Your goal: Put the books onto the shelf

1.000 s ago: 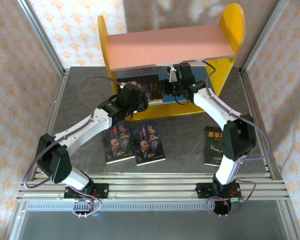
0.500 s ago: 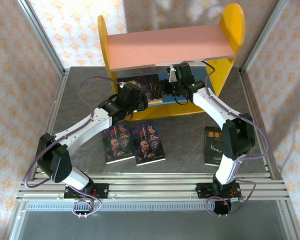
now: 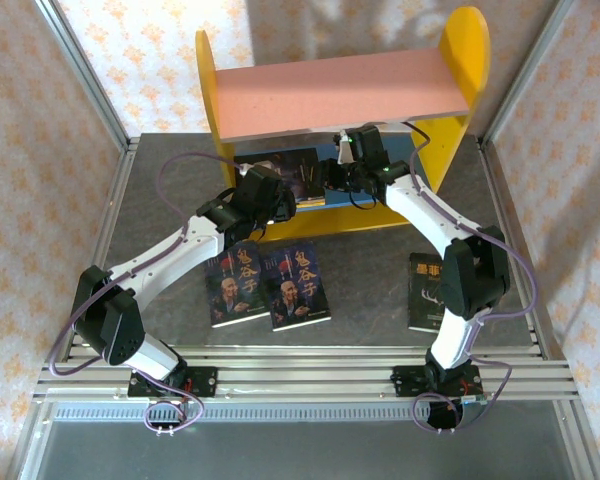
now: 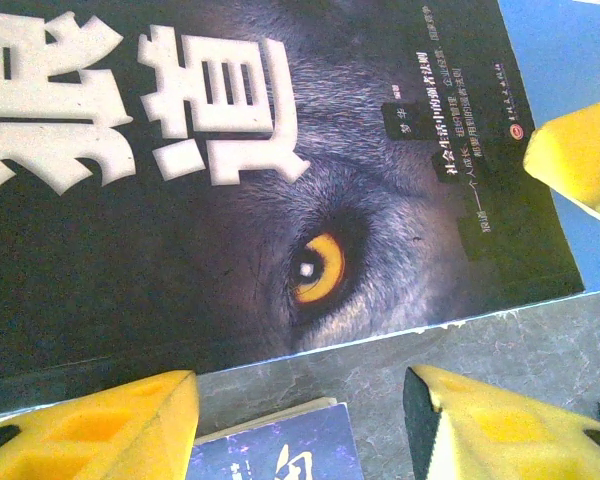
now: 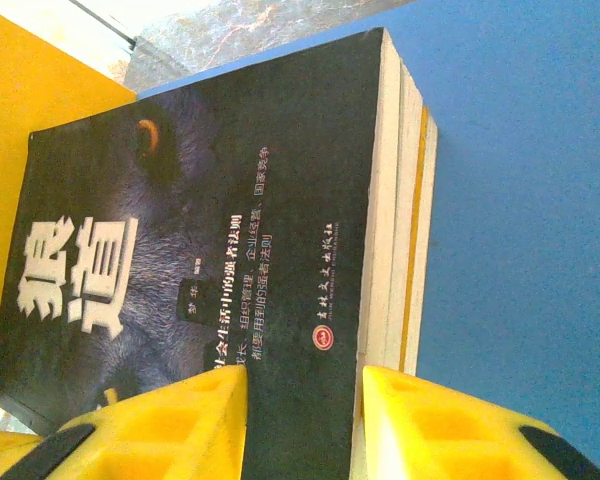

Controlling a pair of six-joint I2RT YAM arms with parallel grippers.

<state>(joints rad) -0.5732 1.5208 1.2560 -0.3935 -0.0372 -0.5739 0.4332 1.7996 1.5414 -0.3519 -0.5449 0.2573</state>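
The shelf (image 3: 342, 92) has a pink upper board, yellow sides and a blue lower board (image 5: 520, 190). A dark wolf-cover book (image 5: 220, 210) lies flat on the lower board on top of other books' page edges (image 5: 412, 230); it also shows from above (image 3: 278, 168) and in the left wrist view (image 4: 230, 180). My right gripper (image 3: 326, 178) (image 5: 305, 425) is open, its fingertips (image 5: 170, 420) over that book's near corner. My left gripper (image 3: 282, 205) (image 4: 300, 420) is open over the table in front of the shelf, nothing between its fingers. Three more books lie on the table (image 3: 238, 285) (image 3: 298, 285) (image 3: 427, 290).
The pink upper board is behind both grippers. A blue book's corner (image 4: 275, 450) lies right under my left gripper. Patterned walls and metal rails (image 3: 100, 110) close in the table (image 3: 370, 270) on both sides.
The right gripper has not moved and the wolf book on the lower board has not shifted. The left arm has not moved.
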